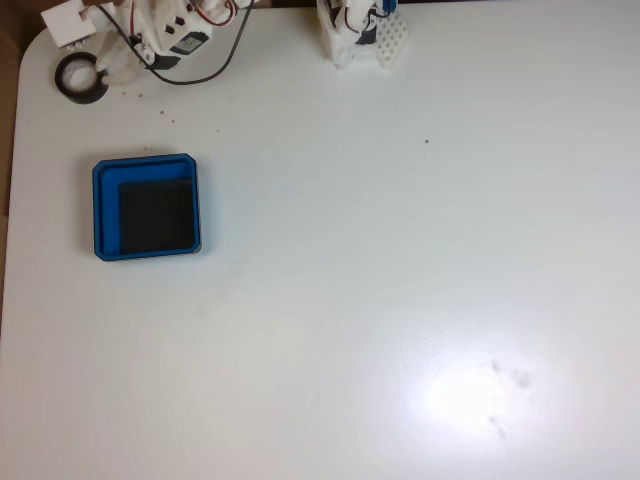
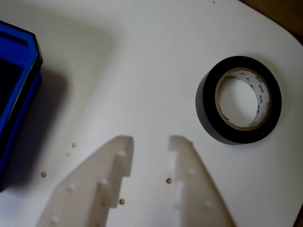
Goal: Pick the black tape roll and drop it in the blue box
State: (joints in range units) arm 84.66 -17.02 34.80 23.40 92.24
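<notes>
White table point(image 1: 400, 280). Box point(image 1: 146, 207) whole in fixed view, only a corner in wrist view. Roll point(image 2: 239, 100) lying flat near table's corner: black, pale core, lettering inside. Gripper point(image 2: 150, 142) shut, empty, short of roll.

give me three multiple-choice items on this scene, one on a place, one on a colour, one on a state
1. In the fixed view, where does the black ring-shaped tape roll lie?
A. inside the tray
B. on the table near the top-left corner
C. at the bottom right

2. What colour are the walls of the shallow square plastic tray?
A. red
B. green
C. blue

3. In the wrist view, how is the white two-finger hand?
A. shut, holding nothing
B. shut on the roll
C. shut on the tray

Answers: 1 B, the roll sits on the white table above the tray. 2 C, the rim is bright blue around a black floor. 3 A, the fingers are shut and the roll lies apart from them.
</notes>
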